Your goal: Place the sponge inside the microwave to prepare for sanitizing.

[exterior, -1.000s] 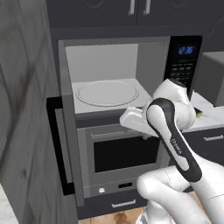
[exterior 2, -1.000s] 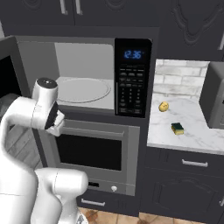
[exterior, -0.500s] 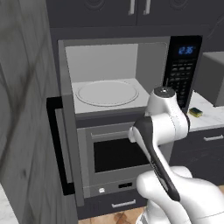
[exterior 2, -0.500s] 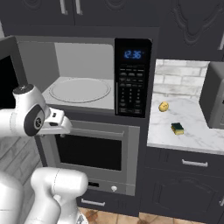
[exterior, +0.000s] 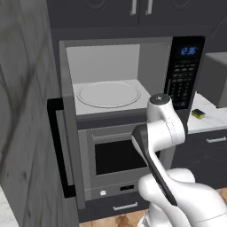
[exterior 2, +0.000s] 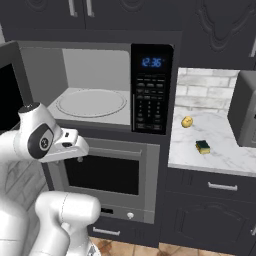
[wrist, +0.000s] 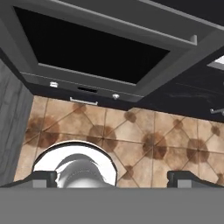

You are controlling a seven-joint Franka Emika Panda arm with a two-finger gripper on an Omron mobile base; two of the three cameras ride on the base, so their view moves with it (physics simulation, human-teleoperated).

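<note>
Sitting at the very start of the job: reaching for the pickup, nothing grasped yet. Seeing the microwave already standing with its door swung fully out to the left, pale cavity exposed, round turntable lying bare, so judging the opening step as needing no more work. Hanging low in front of the oven under the microwave, wrist camera looking down past the oven's dark window onto the brown floor tiles. Showing the gripper spread wide, the two tips sitting far apart at the bottom of the hand view, nothing between them. Finding the sponge lying flat on the white marble counter to the right of the microwave, green layer up as far as can be told, near the counter's front edge, with a small rounded yellow lump sitting behind it and apart from it. Placing the sponge well apart from the gripper: off to the right, higher up, past the keypad panel. Calling next for a lift and a swing to the right over the counter, pointing the tips down onto the sponge, straddling its short sides, then closing. Watching for a mix-up with the yellow lump and for clipping the counter edge while rising.
</note>
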